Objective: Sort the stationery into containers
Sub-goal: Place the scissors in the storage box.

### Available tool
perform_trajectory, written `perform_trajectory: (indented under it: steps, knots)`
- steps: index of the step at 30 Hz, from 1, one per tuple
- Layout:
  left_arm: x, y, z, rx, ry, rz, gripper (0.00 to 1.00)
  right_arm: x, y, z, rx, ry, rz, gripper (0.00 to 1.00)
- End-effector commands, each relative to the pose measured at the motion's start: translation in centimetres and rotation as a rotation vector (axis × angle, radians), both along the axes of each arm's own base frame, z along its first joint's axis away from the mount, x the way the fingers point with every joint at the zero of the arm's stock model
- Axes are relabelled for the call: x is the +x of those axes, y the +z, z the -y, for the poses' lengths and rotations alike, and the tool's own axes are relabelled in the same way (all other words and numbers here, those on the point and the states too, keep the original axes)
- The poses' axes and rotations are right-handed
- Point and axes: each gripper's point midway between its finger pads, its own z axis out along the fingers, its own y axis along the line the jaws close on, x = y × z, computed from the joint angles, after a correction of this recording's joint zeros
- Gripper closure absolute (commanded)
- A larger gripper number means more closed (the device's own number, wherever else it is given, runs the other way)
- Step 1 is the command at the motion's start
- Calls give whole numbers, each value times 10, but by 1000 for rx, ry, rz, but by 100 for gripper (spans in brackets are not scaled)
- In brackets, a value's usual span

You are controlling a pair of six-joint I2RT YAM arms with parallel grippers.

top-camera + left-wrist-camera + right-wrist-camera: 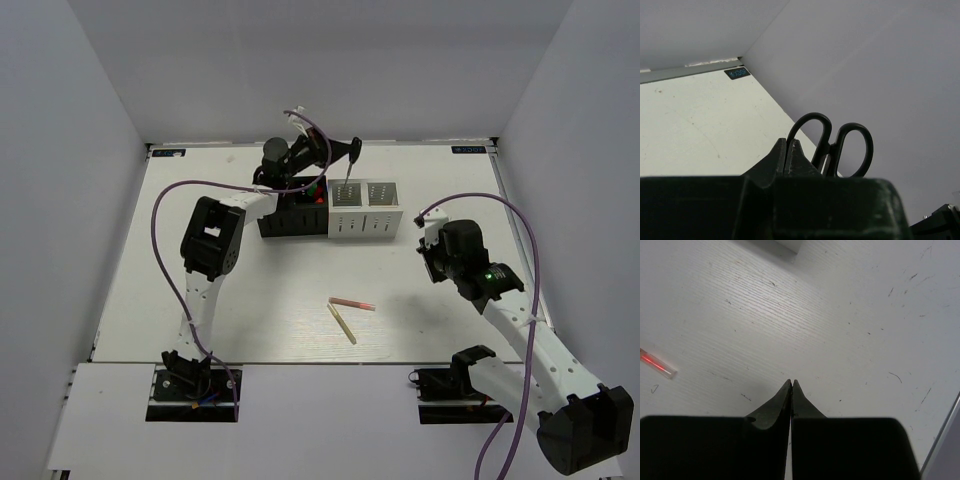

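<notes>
The containers stand in a row at the back: two black holders (292, 218) on the left and two white ones (365, 212) on the right. My left gripper (340, 156) is above the left white holder, shut on a handle loop of the black-handled scissors (350, 165). Their blade points down into that holder. In the left wrist view the scissors' loops (840, 147) rise just past my gripper (788, 145). Highlighters with coloured caps (318, 190) stick out of a black holder. The pink stick (352, 303) and pale wooden stick (342, 323) lie near the front edge of the table. My right gripper (430, 252) is shut and empty.
White walls close in the table at the back and on both sides. In the right wrist view my right gripper (791, 383) hovers over bare scuffed table, with the end of the pink stick (657, 364) at the left edge.
</notes>
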Motion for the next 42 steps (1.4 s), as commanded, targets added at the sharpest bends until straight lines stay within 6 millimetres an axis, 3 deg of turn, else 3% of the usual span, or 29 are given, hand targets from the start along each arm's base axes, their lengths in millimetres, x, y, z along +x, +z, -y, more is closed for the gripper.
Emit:
perform_trajectory:
  steps: [1, 19, 22, 31, 36, 39, 41, 42]
  knots:
    - [-17, 38, -1, 0, -40, 110, 100, 4, 4, -5, 9, 22, 27, 100]
    - [-45, 8, 17, 234, -142, 159, 97, 4, 4, -5, 11, 26, 22, 100]
    - [-46, 9, 18, 255, -145, 170, 89, 4, 4, -4, 12, 21, 23, 100]
    - [-47, 11, 18, 288, -140, 175, 51, 4, 5, -6, 13, 29, 25, 99]
    - [-45, 21, 19, 287, -132, 195, 49, 3, 4, -6, 14, 31, 20, 99]
    - [-47, 41, 19, 273, -129, 228, 49, 3, 3, -5, 11, 29, 20, 97]
    - [-51, 54, 21, 261, -127, 247, 49, 3, 3, -6, 13, 33, 19, 87]
    - [-54, 68, 20, 253, -121, 269, 49, 3, 4, -7, 16, 33, 21, 75]
